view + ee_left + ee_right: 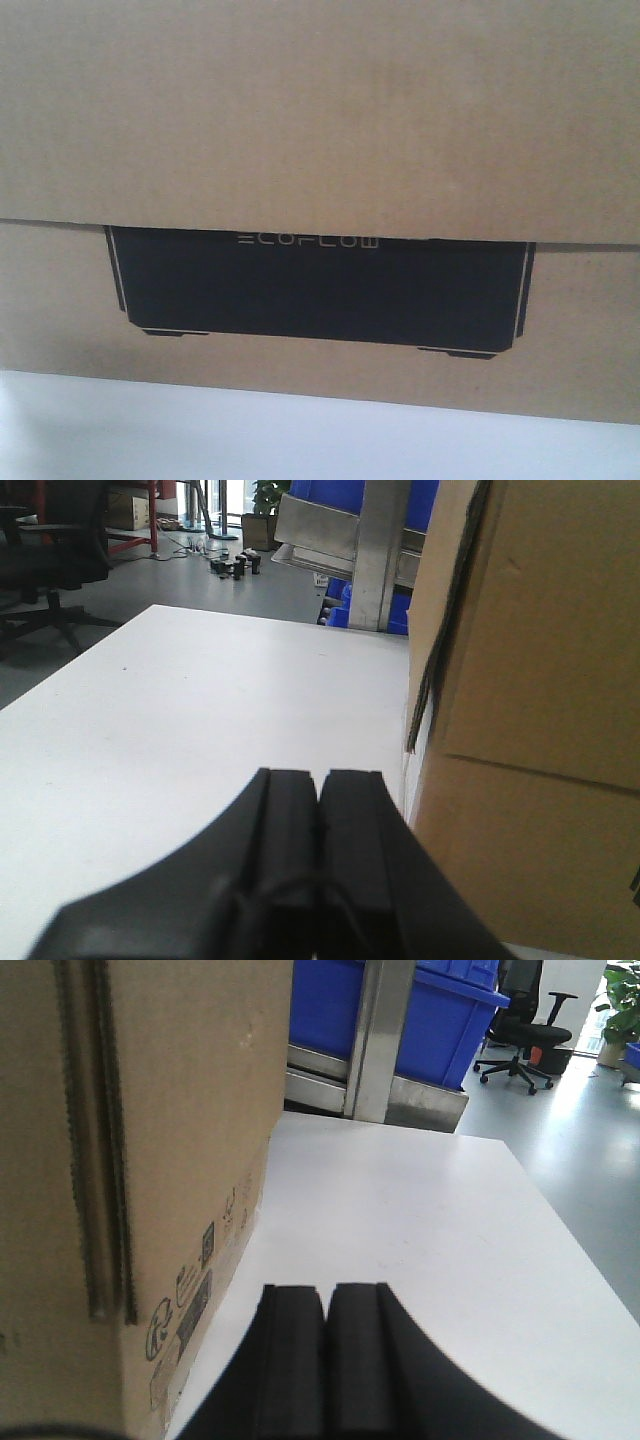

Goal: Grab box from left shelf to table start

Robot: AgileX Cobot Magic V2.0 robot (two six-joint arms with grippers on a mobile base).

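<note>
The ECOFLOW box (320, 120) sits on the white table (200, 730) (filling the front view), left gripper (320, 785) and right gripper (325, 1300) both clenched empty beside it.

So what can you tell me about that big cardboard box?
The box is a large brown corrugated carton standing upright on the white table. An upper cardboard layer overlaps the lower one, partly covering a black printed panel with pale ECOFLOW lettering. Small printed marks sit low on one side. A closed gripper is beside each end, left gripper and right gripper; contact is unclear.
</note>
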